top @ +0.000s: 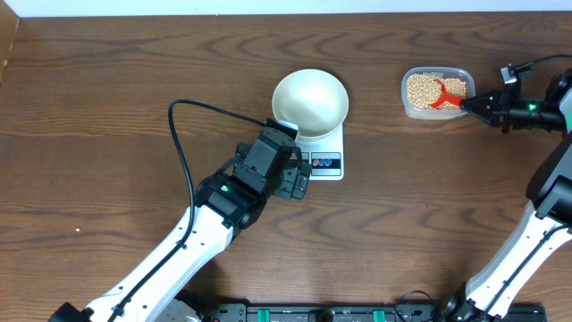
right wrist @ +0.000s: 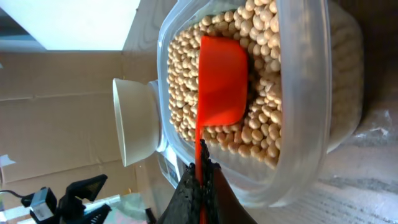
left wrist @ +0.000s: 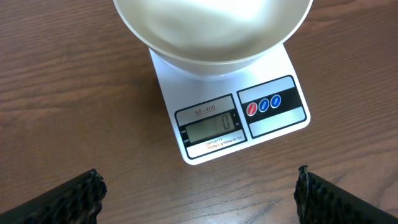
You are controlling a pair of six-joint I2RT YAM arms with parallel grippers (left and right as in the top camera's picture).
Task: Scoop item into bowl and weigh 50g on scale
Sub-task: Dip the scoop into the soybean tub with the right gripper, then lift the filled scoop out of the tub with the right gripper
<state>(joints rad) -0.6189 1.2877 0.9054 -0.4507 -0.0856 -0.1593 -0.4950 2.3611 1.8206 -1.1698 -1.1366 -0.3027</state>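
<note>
Bowl [top: 310, 97], scale [top: 327, 165], tub [top: 405, 95], scoop [top: 444, 93]: one each

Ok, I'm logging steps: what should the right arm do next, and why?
Probably dip the red scoop into the beans and lift a load: the right gripper pinches its handle, while the bowl on the scale is empty, display reading 0.

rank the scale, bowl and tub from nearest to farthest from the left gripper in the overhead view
1. scale, right beside the left gripper
2. bowl, on the scale's far end
3. tub, far off at the right
</note>
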